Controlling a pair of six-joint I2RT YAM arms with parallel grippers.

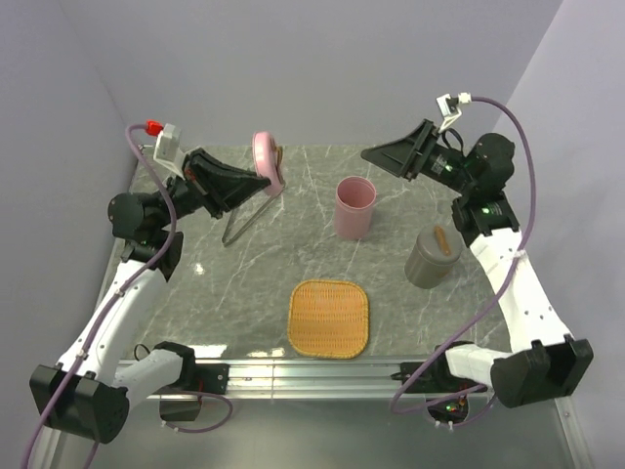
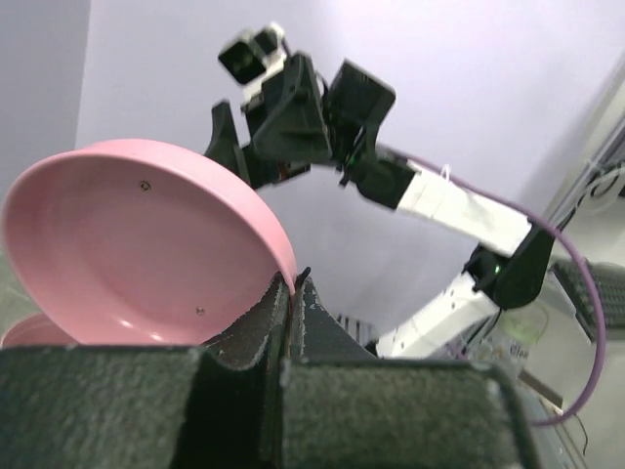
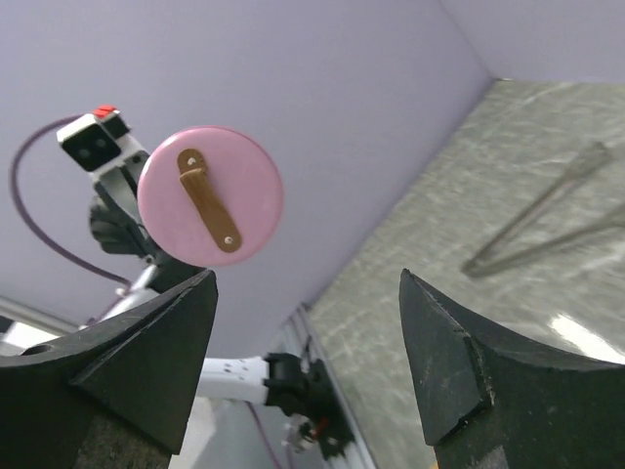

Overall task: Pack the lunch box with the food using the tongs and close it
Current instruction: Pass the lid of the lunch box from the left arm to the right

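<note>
My left gripper [image 1: 262,184] is raised at the back left, shut on the rim of the shallow pink lid [image 1: 264,151] of the lunch box, which it holds on edge in the air. In the left wrist view the lid [image 2: 137,244] fills the left side and the jaws [image 2: 291,281] pinch its rim. From the right wrist, the lid's back [image 3: 210,195] shows a brown strap. My right gripper [image 1: 371,156] hovers open at the back right with nothing between its fingers [image 3: 308,283]. The tongs [image 1: 244,220] lie on the table below the lid. The food is out of view.
A tall pink cup [image 1: 354,207] stands open mid-table. A grey cup [image 1: 433,257] with a brown-strapped lid stands to its right, near my right arm. The square woven orange tray [image 1: 329,318] lies near the front edge. Walls close in the back and both sides.
</note>
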